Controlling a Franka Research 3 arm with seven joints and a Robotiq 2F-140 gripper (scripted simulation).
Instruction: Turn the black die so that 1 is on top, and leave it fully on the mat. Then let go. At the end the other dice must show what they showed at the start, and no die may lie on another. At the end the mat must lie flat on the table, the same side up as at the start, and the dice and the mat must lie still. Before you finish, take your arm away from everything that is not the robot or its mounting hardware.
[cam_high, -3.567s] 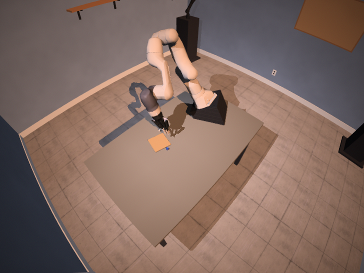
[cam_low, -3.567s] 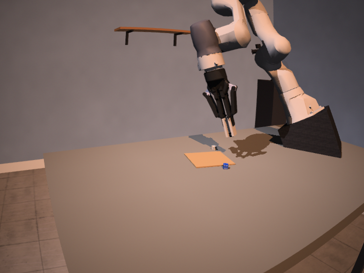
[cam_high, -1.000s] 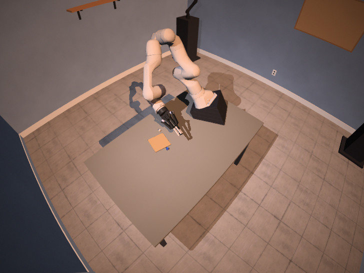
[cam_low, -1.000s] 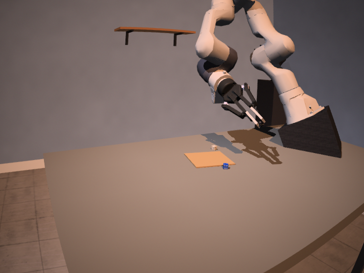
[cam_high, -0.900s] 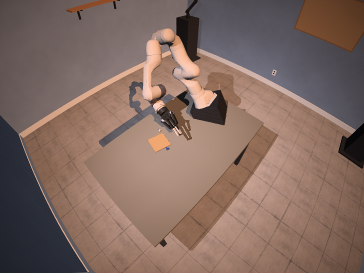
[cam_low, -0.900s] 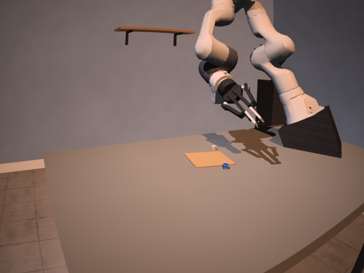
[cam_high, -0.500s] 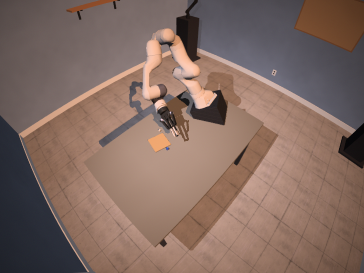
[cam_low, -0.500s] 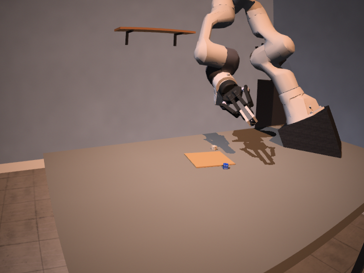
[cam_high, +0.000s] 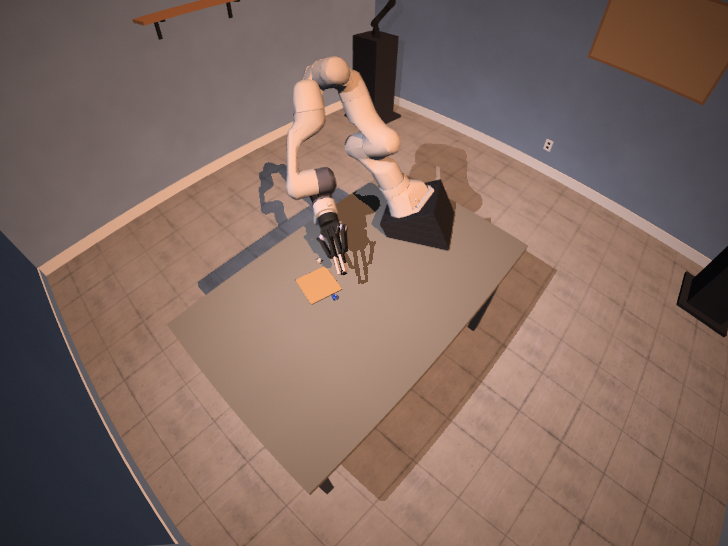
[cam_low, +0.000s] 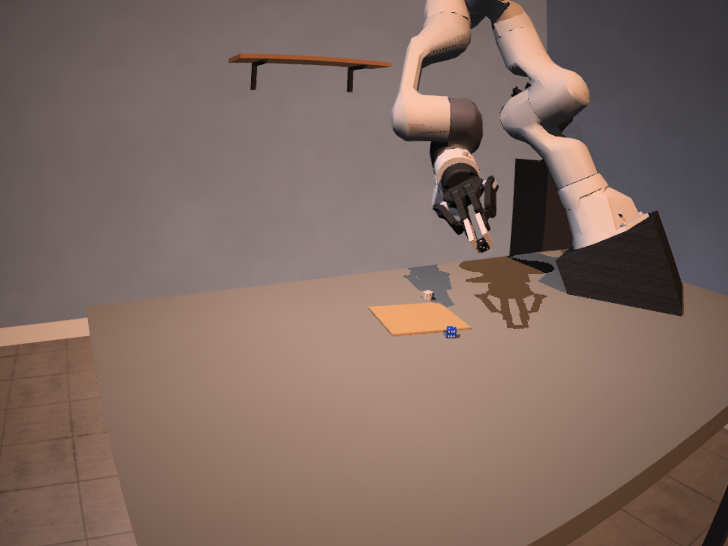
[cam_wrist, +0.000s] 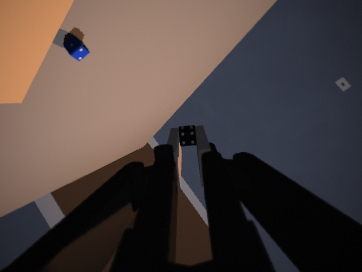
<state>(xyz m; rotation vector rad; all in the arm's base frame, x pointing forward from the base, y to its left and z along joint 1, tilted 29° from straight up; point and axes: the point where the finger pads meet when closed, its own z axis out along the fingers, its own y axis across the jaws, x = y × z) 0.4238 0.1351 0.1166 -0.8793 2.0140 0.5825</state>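
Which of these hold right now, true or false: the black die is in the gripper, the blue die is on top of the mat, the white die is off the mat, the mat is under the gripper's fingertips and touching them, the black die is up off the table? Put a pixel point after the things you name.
1. The black die (cam_low: 482, 245) (cam_wrist: 187, 135) is between the fingers of the gripper (cam_low: 481, 244) (cam_wrist: 188, 140). True.
2. The blue die (cam_high: 334, 297) (cam_low: 451, 332) (cam_wrist: 79, 52) lies on top of the mat (cam_high: 318, 285) (cam_low: 417, 319) (cam_wrist: 30, 45). False: it sits on the table beside the mat's edge.
3. The white die (cam_high: 319, 259) (cam_low: 428, 295) is off the mat. True.
4. The fingertips touch the mat. False: they are in the air, clear of it.
5. The black die is up off the table (cam_high: 329, 364) (cam_low: 294, 423) (cam_wrist: 125, 65). True.

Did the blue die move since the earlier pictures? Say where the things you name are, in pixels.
No, the blue die (cam_high: 334, 297) (cam_low: 451, 332) (cam_wrist: 79, 51) hasn't moved. It sits by the same corner of the orange mat (cam_high: 318, 285) (cam_low: 418, 319) (cam_wrist: 30, 45) as before.
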